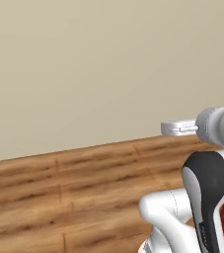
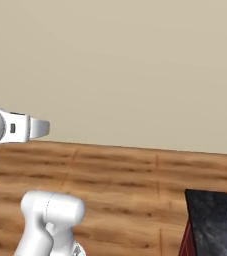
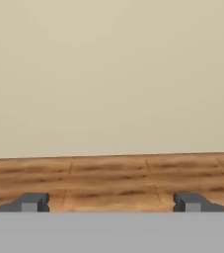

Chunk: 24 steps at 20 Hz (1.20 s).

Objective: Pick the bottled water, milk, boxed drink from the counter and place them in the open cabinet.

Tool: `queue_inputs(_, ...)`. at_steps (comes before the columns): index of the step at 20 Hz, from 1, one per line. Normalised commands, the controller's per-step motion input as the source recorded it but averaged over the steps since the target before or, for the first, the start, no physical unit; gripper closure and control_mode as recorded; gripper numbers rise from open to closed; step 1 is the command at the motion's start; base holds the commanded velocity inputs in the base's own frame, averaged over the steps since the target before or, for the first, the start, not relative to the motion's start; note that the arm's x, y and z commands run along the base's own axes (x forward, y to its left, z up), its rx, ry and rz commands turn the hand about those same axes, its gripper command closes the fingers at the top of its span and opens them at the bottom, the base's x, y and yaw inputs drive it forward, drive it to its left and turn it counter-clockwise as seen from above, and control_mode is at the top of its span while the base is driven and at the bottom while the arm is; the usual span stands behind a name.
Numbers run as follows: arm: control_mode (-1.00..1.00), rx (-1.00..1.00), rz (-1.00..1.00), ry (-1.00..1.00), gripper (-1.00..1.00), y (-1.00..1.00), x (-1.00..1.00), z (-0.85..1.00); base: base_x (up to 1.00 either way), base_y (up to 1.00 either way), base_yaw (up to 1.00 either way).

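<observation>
- A corner of the glossy black marbled stone tabletop (image 2: 212, 220) shows low at my right; a silvery object, perhaps one of the three drinks, sits on that visible part.
- My tool (image 3: 111, 201) is released, jaws wide, holding nothing, facing the beige wall (image 3: 108, 74) and wooden plank floor (image 3: 108, 173), since I judge no pick has begun.

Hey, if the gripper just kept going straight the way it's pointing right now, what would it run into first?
The gripper is open, holds nothing and points level across the wooden floor. Nothing stands in its line, so it would probably reach the beige wall first, just above the floor, though how far off that is I can't tell.
</observation>
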Motion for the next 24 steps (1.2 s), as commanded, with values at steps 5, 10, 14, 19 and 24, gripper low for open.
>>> queue_inputs(5,1.0,0.0,0.0,0.0,-1.0,0.0,0.0,0.0,-0.31,-0.15,-0.26)
queue_inputs(10,1.0,0.0,0.0,0.0,-1.0,0.0,0.0,0.0,-0.16,-0.13,-0.27)
queue_inputs(14,1.0,0.0,0.0,0.0,-1.0,0.0,0.0,0.0,-0.03,-0.15,-0.3)
queue_inputs(19,1.0,0.0,0.0,0.0,-1.0,0.0,0.0,0.0,-0.06,-0.05,-0.35)
queue_inputs(24,1.0,0.0,0.0,0.0,-1.0,0.0,0.0,0.0,-0.16,0.0,-0.36)
